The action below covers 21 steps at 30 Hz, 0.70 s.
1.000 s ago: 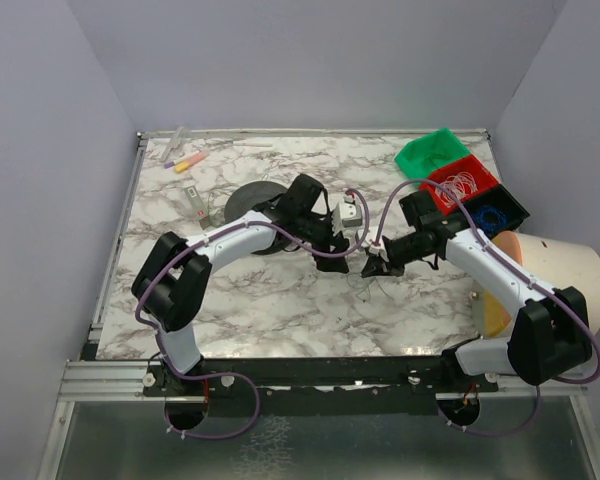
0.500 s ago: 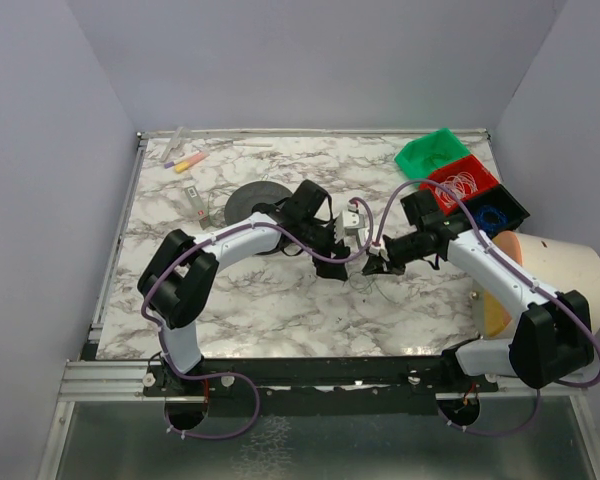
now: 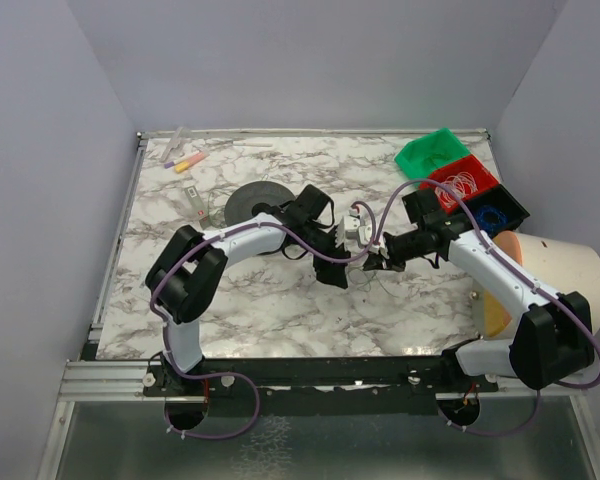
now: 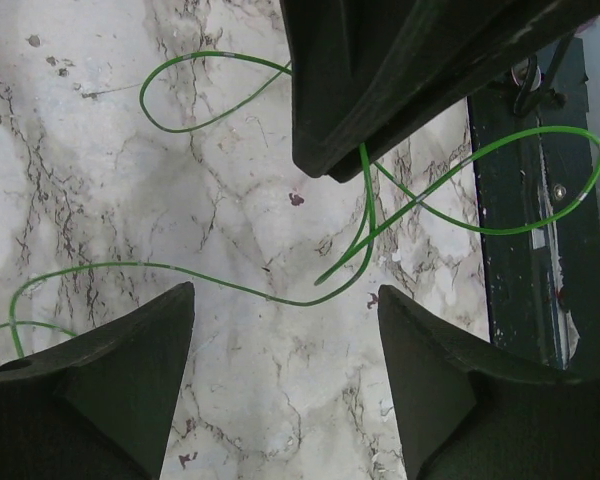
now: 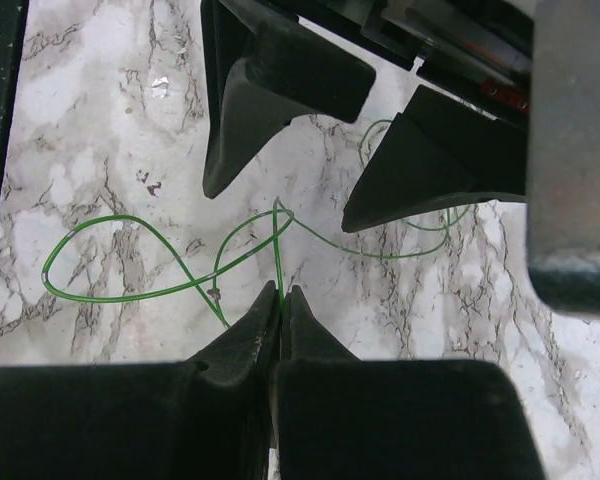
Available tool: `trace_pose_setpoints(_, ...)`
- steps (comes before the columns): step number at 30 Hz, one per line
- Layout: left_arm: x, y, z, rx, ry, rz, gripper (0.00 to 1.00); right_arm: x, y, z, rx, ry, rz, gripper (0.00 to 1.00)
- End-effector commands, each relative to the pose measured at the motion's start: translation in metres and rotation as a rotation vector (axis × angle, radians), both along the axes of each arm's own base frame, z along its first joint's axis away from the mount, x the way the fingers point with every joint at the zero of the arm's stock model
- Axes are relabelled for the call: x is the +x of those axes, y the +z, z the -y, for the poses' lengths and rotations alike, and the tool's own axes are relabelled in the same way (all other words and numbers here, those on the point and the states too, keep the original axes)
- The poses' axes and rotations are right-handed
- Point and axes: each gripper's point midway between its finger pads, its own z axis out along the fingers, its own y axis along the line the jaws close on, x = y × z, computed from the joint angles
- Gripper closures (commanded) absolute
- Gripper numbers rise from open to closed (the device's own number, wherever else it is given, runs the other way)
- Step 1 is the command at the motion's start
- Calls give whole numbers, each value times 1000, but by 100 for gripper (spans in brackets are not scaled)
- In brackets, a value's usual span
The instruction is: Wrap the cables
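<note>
The marbled tabletop point(image 3: 280, 300) fills the scene. The left arm point(image 3: 240, 238) and right arm point(image 3: 490, 260) reach in and meet near its middle. A cream tub point(image 3: 560, 275) lies on its side at the right edge. A black spool point(image 3: 248, 200) sits behind the left arm. Three bins stand in the far right corner: green point(image 3: 432, 153), red point(image 3: 460, 183) with whitish coils in it, and black point(image 3: 495, 212) with blue loops in it.

The left pincer point(image 3: 337, 272) is spread wide and grips nothing; in its wrist view its fingers point(image 4: 130, 370) hang above the marble. Just beside it, the right pincer point(image 3: 372, 262) is pressed together, pinching the wire point(image 5: 277, 245) at its tip.

The wire is thin and green. It hangs in loose loops above the tabletop between and below the two pincers. One strand rises into the right pincer's tip, and another point(image 4: 280, 301) curves across the gap between the left fingers.
</note>
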Motion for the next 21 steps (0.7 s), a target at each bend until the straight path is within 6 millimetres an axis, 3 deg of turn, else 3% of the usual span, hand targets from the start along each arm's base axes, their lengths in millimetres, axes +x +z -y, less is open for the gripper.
trace_pose_setpoints(1,5,15,12,-48,2,-3,25,-5,1,-2,25,16,-13,100)
trace_pose_setpoints(6,-4,20,5,-51,-32,0,27,-2,-1,0,15,0,11,100)
trace_pose_setpoints(11,-8,14,10,-49,-49,-16,28,-7,4,-4,41,19,-14,100)
trace_pose_setpoints(17,-6,15,15,-50,-42,-31,60,1,4,0,26,-22,12,100)
trace_pose_setpoints(19,-6,16,12,-42,-30,-20,78,8,3,4,6,-55,34,100)
trace_pose_setpoints(21,-6,16,8,-30,-17,-5,83,18,4,8,-19,-93,65,99)
